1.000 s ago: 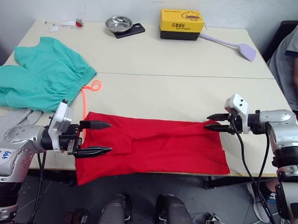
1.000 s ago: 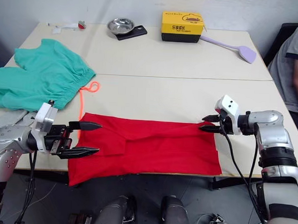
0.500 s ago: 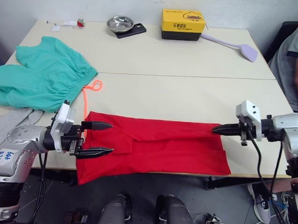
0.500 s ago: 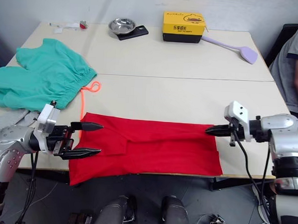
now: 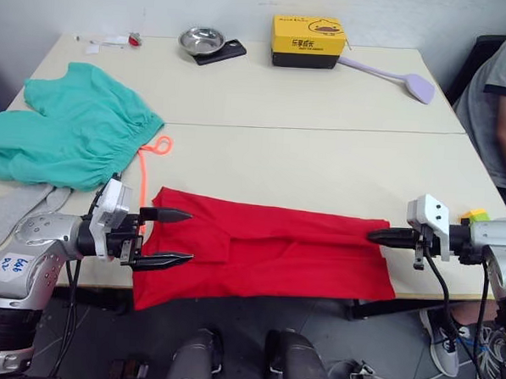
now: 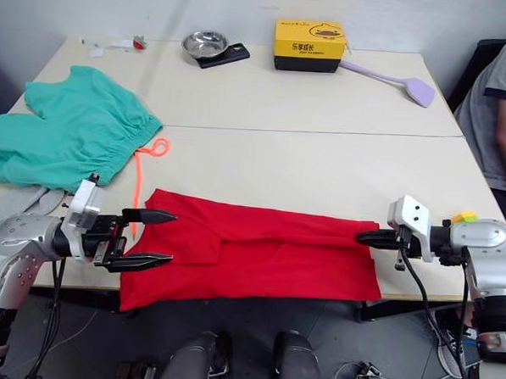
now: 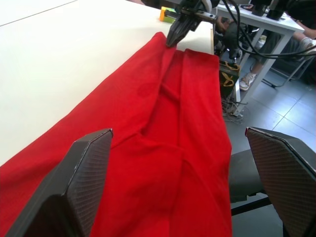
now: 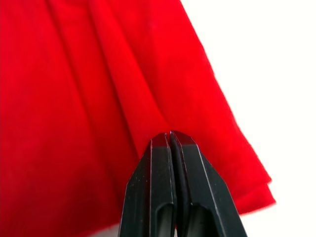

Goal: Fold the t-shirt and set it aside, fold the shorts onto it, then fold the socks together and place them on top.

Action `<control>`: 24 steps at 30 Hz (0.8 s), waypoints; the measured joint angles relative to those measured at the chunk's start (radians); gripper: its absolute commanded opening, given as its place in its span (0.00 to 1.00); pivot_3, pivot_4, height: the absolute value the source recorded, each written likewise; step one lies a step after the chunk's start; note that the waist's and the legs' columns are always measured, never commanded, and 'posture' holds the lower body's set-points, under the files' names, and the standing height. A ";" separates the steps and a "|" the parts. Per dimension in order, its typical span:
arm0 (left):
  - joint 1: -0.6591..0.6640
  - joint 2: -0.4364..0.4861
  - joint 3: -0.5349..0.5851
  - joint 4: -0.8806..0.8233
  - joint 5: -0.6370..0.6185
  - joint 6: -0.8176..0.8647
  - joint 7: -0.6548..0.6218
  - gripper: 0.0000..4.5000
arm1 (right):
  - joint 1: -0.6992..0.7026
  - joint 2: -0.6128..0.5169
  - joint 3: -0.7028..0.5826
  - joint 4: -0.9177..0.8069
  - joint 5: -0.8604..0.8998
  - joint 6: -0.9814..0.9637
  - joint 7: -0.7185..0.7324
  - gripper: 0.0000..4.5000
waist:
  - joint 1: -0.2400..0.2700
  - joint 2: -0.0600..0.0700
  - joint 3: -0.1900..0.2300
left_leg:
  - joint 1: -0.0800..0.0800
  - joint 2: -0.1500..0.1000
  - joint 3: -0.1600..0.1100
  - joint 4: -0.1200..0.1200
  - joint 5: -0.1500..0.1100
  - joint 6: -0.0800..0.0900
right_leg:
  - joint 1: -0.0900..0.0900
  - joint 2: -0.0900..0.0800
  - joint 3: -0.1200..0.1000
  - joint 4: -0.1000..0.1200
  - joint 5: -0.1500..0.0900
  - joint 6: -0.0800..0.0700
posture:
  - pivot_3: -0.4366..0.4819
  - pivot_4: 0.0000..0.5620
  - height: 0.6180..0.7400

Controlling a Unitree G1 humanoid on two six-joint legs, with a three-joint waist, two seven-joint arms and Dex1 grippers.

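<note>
Pulled outward since a second ago, the right gripper (image 6: 362,238) now sits further to the right, fingers pinched on the t-shirt's (image 6: 258,253) right edge. That red t-shirt lies stretched along the counter's (image 6: 322,159) near edge. At its left end the left gripper (image 6: 155,238) hovers with fingers spread apart.

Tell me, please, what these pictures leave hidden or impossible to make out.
- Right gripper: shut at the t-shirt edge; the fingers hide any cloth pinched between them.
- Socks: partly covered by the shorts and left arm.
- T-shirt's chest print and collar: folded out of sight.
- Yellow box: lettering too small.
</note>
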 measured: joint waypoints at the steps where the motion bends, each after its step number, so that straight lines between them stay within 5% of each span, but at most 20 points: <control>1: 0.000 0.000 0.000 0.006 0.002 -0.001 -0.001 1.00 | 0.015 0.002 -0.009 -0.020 0.023 0.003 0.006 0.14 | 0.000 0.000 0.000 | 0.000 0.000 0.000 0.000 0.000 0.000 | 0.000 0.000 0.000 0.000 0.000 0.000 | 0.48 0.27 1.00; 7: 0.000 0.013 0.001 0.028 0.024 -0.014 -0.005 1.00 | 0.144 -0.098 -0.082 -0.187 0.127 0.077 0.101 0.59 | 0.004 0.000 0.000 | 0.000 0.000 -0.001 0.000 -0.001 0.001 | 0.001 -0.001 0.000 -0.001 0.000 0.000 | 0.48 0.27 1.00; 11: -0.010 0.009 0.005 0.051 0.026 -0.006 0.013 1.00 | 0.165 -0.129 -0.123 -0.251 0.195 0.189 0.091 0.59 | -0.003 0.000 0.000 | 0.001 0.000 -0.001 0.000 -0.001 0.000 | 0.001 0.000 0.000 -0.001 0.000 0.000 | 0.48 0.27 1.00; 14: -0.060 -0.028 0.003 0.052 0.024 0.007 0.056 0.91 | 0.108 -0.057 -0.119 -0.305 0.232 0.261 0.018 0.36 | -0.006 0.000 0.000 | 0.003 0.001 -0.001 -0.001 -0.002 -0.002 | 0.002 0.000 0.000 0.000 0.000 0.000 | 0.48 0.27 1.00; 18: -0.150 -0.120 -0.046 0.093 0.109 -0.017 0.188 0.64 | 0.054 0.132 -0.040 -0.357 0.161 0.210 -0.139 0.02 | 0.002 -0.001 0.000 | 0.002 0.000 -0.001 -0.001 0.000 -0.001 | 0.002 0.000 -0.001 0.000 0.000 0.000 | 0.48 0.27 1.00; 24: -0.179 -0.235 -0.129 0.133 0.232 -0.023 0.374 0.18 | 0.079 0.296 0.085 -0.371 0.009 0.061 -0.310 0.00 | 0.007 -0.001 -0.001 | -0.001 -0.001 -0.001 0.001 0.000 0.002 | 0.001 0.000 -0.001 -0.001 0.001 0.001 | 0.48 0.27 1.00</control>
